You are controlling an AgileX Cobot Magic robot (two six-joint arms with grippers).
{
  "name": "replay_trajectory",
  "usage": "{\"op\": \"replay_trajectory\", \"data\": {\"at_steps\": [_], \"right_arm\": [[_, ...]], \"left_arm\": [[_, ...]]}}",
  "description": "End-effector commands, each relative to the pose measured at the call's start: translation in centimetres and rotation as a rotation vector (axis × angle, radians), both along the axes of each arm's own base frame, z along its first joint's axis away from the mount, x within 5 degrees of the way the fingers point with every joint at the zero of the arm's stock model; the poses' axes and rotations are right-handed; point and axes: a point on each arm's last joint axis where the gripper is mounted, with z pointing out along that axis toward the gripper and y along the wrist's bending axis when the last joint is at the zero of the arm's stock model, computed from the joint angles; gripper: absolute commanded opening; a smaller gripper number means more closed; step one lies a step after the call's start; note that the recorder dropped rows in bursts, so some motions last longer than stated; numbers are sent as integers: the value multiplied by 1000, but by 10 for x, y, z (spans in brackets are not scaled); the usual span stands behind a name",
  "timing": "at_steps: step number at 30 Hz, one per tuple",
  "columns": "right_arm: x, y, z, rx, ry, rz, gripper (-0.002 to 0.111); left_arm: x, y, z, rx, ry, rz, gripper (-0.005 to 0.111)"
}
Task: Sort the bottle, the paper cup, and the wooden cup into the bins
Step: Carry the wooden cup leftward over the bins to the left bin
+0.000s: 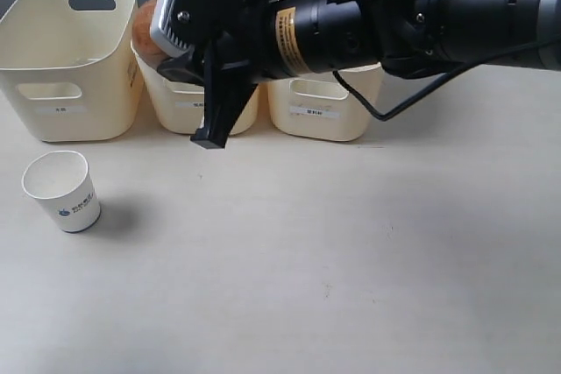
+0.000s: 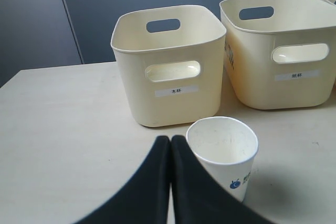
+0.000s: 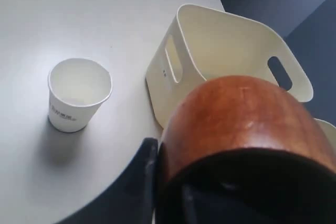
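**A:** What is held by the right gripper point(image 1: 180, 45)?

**B:** The wooden cup point(image 3: 241, 124) is pinched between its jaws and carried above the bins point(image 1: 66, 59), over the gap between the left and middle ones. Only a brown sliver is seen in the exterior view.

**A:** And the left gripper point(image 2: 170, 145)?

**B:** Its black fingers point(image 2: 152, 182) are pressed together, nothing between them. The paper cup point(image 1: 61, 190) is stood upright on the table point(image 1: 351, 269), just beside those fingertips and in front of the left bin.
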Motion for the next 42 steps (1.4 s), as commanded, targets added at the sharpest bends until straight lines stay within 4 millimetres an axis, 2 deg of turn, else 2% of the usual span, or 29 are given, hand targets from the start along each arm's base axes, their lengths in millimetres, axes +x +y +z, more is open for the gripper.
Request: {"op": "replay_trajectory", "data": {"at_steps": [1, 7, 12, 25, 29, 34, 39, 42], "right_arm": [[3, 5, 19, 89, 26, -14, 0], [0, 9, 23, 159, 95, 0, 0], [0, 8, 22, 149, 97, 1, 0], [4, 10, 17, 81, -11, 31, 0], [18, 9, 6, 22, -71, 51, -1], [43, -8, 15, 71, -30, 31, -1], [49, -29, 29, 192, 125, 192, -1], [53, -39, 30, 215, 164, 217, -1]], "left_arm": [[0, 0, 1, -2, -12, -1, 0], [0, 0, 1, -2, -12, -1, 0], [0, 0, 1, -2, -12, -1, 0], [0, 0, 1, -2, -12, -1, 0], [0, 0, 1, -2, -12, -1, 0], [0, 0, 1, -2, -12, -1, 0], [0, 0, 1, -2, -12, -1, 0], [0, 0, 1, -2, -12, -1, 0]]}}
